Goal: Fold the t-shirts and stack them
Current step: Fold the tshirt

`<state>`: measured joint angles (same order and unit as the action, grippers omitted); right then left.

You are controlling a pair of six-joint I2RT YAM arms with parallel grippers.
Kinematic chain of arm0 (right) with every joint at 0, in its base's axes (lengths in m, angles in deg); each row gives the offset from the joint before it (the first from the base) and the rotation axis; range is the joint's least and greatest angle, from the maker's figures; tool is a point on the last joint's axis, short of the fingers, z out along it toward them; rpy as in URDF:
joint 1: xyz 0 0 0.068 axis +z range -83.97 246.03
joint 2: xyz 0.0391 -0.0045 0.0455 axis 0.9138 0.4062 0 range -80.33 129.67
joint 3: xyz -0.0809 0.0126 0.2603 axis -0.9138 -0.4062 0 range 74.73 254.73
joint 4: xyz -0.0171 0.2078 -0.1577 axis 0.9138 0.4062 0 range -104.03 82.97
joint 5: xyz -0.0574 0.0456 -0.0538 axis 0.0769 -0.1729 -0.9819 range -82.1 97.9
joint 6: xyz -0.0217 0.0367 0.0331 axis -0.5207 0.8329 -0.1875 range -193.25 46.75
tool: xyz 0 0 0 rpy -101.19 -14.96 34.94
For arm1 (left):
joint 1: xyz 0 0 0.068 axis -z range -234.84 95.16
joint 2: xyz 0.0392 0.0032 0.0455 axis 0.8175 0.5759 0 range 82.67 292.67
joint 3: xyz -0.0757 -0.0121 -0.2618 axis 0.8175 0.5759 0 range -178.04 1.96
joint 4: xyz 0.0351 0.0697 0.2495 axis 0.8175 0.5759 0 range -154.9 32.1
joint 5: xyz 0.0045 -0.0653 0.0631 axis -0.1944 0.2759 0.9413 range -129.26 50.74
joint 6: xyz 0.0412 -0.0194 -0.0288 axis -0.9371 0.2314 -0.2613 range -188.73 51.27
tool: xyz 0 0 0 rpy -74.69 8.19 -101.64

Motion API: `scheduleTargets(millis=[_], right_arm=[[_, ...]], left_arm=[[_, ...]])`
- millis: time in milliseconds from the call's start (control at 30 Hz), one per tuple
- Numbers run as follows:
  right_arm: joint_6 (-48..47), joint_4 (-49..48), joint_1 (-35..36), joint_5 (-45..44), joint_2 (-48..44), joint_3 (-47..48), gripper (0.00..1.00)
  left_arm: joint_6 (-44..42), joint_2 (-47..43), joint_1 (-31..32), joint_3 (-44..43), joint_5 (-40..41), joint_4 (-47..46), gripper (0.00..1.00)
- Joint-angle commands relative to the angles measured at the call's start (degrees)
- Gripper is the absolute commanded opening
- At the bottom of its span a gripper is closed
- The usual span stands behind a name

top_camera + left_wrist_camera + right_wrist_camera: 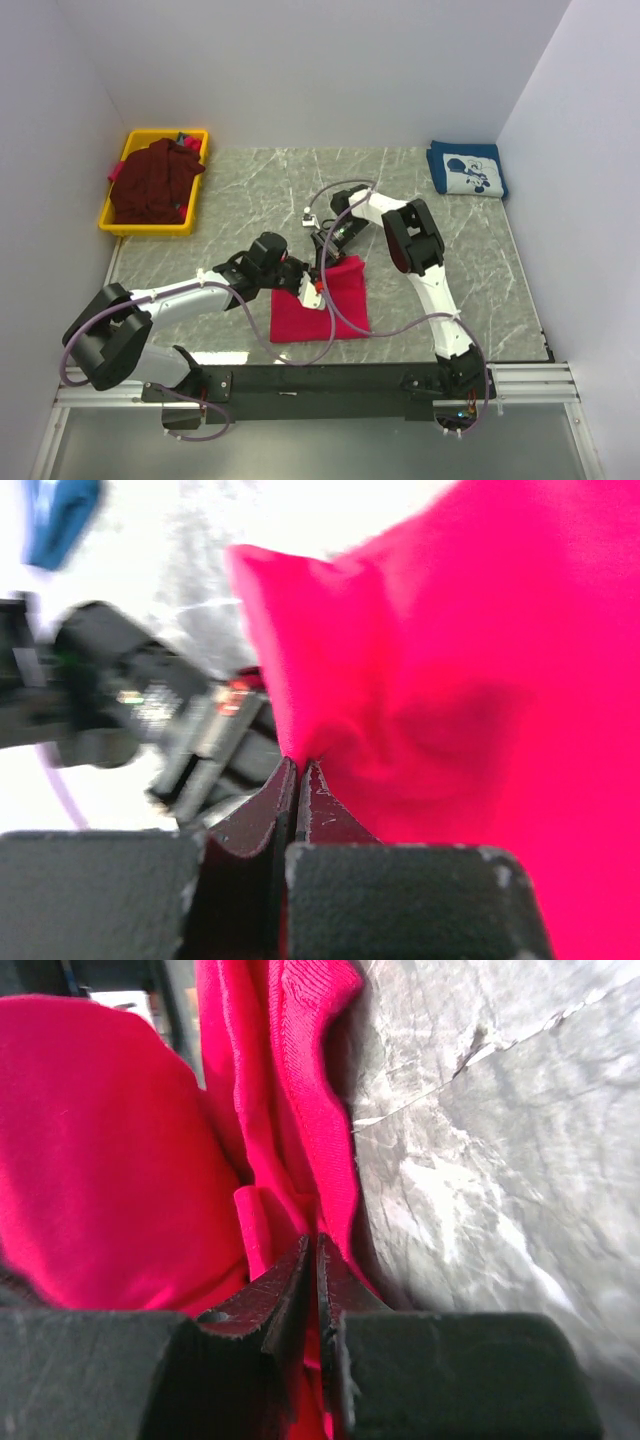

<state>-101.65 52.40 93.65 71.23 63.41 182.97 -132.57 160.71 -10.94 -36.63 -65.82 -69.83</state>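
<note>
At mid-tabletop, toward the near edge, the red tee (322, 305) lies partly folded as a roughly square block, its far end lifted and rumpled. The left end effector (306, 286) is clamped on a pinch of cloth at the tee's far left edge; its wrist view shows the jaws closed with fabric drawn into the tips. The right end effector (328, 247) likewise grips the far edge, its jaws closed on several bunched layers just above the tabletop (450, 250). The two stand close together. The navy tee (467, 170) lies folded at the far right corner. The maroon tee (152, 180) is heaped, unfolded, in the yellow bin (118, 228) at far left.

Risks, as judged:
- Both holds are at the fingertips only, so a pull could strip the cloth out.
- The right grip takes uneven layers, so carrying it over may set a crooked, bunched fold.
- With the wrists so near, a crossing move could bring them into contact.
</note>
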Motion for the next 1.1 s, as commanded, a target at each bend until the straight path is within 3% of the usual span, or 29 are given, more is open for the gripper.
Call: scheduleTargets(millis=[0, 367, 567, 733, 933, 1067], right_arm=[[-2.18, 2.30, 0.60, -0.49, 2.77, 0.92, 0.14], [-1.65, 1.24, 0.68, -0.58, 1.89, -0.32, 0.14], [-1.04, -0.34, 0.51, -1.72, -0.65, -3.04, 0.14], [-0.26, 1.33, 0.51, -3.30, -1.36, 0.12, 0.15], [3.35, -2.27, 0.60, -10.32, -6.63, 2.41, 0.16], [3.70, -2.54, 0.77, -13.14, -9.79, 2.93, 0.23]], left_arm=[[-0.68, -0.08, -0.57, -0.52, 0.90, -9.11, 0.01], [-0.76, 6.59, -4.70, -5.80, 2.31, -10.10, 0.01], [-1.47, 8.71, -5.67, -3.86, 3.10, -13.70, 0.01], [-1.56, 8.97, -5.67, -2.64, 2.05, -15.81, 0.01], [-5.41, 6.17, -4.53, 2.63, 1.60, -18.44, 0.01], [-8.40, 4.67, -3.65, 6.85, 1.69, -20.55, 0.01]])
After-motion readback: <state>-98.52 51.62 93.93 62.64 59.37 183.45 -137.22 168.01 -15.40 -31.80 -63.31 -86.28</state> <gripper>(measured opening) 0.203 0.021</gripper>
